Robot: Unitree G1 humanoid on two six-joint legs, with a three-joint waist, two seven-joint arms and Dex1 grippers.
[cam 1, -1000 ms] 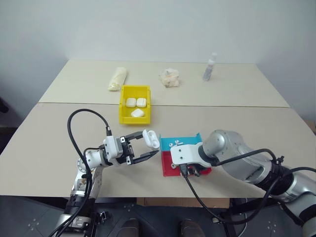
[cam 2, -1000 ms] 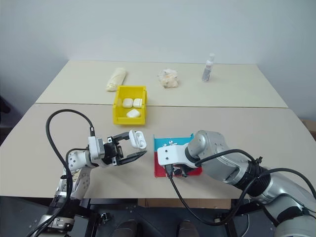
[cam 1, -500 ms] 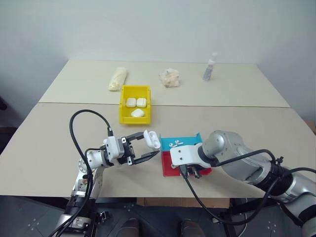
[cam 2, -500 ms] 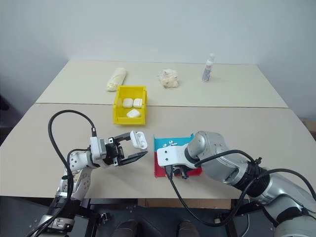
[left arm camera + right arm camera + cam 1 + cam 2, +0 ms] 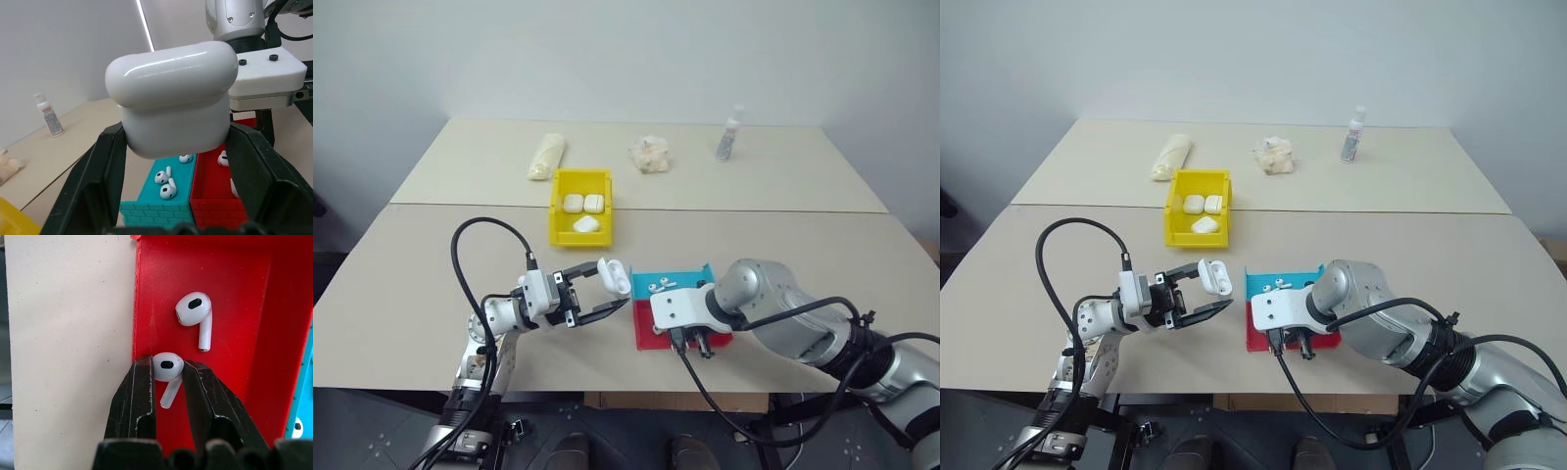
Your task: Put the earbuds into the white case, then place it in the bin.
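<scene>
My right gripper has narrowed onto one earbud lying in the red tray, both fingers touching it. My left gripper clamps the open white case, raised beside the trays.

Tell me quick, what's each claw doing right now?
Left claw: shut on the white case.
Right claw: shut on an earbud in the red tray.
</scene>
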